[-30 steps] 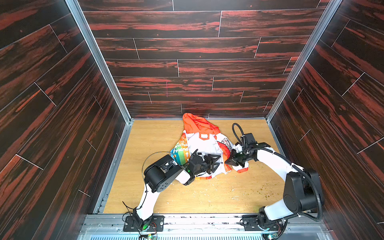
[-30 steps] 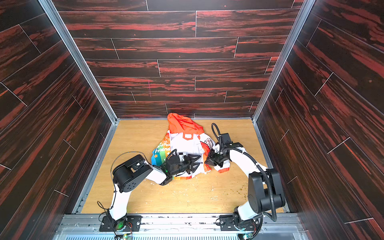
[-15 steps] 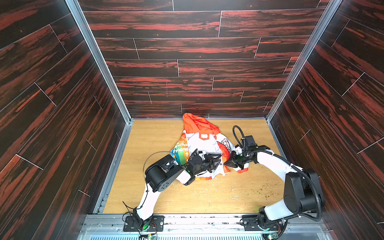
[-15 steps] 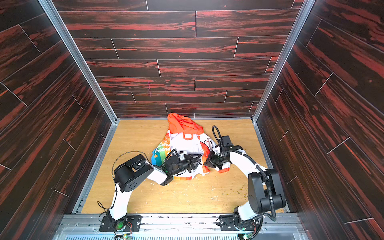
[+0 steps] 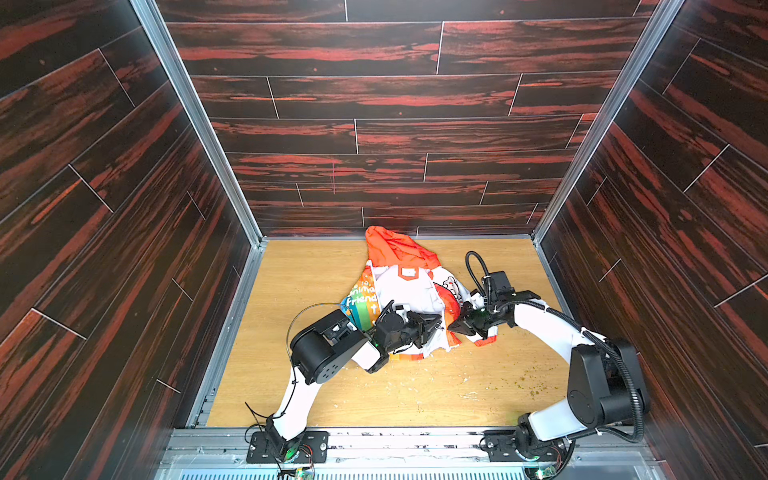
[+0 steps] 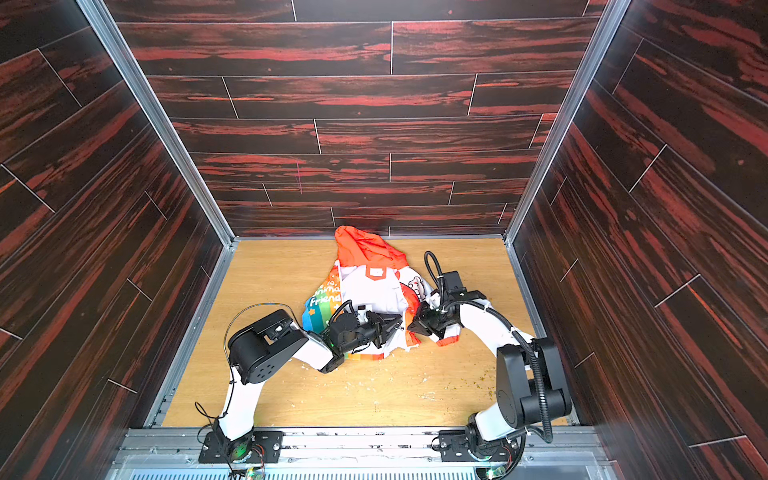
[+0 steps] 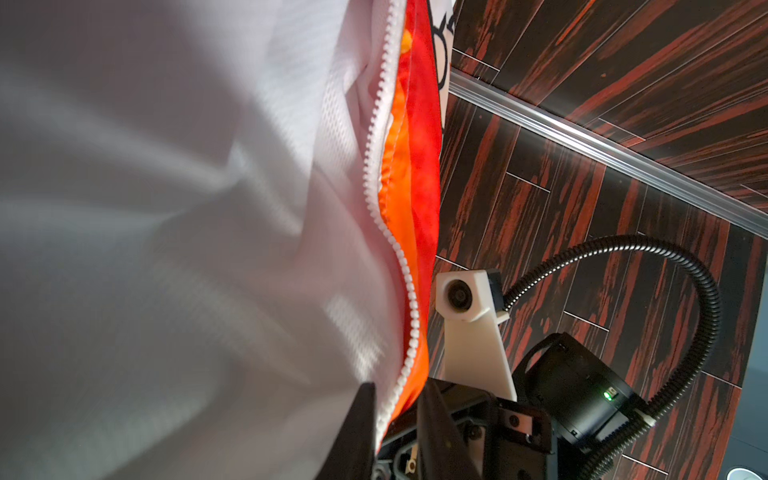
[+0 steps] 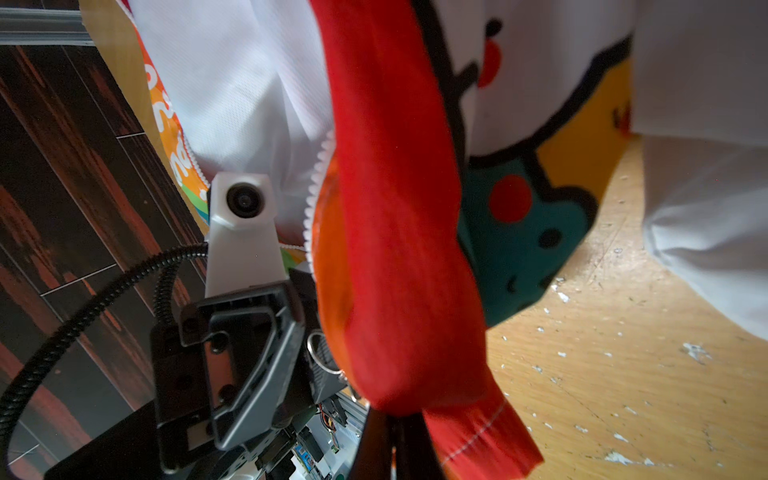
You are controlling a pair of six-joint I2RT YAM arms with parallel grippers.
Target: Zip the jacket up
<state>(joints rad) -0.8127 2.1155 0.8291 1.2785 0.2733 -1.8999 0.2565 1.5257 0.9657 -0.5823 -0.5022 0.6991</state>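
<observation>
On wooden table (image 5: 316, 266) | jacket (image 5: 409, 291) crumpled centrally | crumbs (image 5: 534, 388) scattered nearer front

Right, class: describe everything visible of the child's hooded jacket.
The thin white child's jacket, with bright orange hood, rainbow panels and cartoon prints, lies crumpled and unzipped on the light wooden floor, hood farthest back. The right gripper pinches its red edge; the left gripper straddles its white zipper teeth.

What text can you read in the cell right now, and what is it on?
"Friend": white print on the jacket's rainbow panel, ending hidden.
"nima": the line above it, both ends cut off.
The neck label: too small to read.
The lettering in the right wrist view: partial, unreadable.
</observation>
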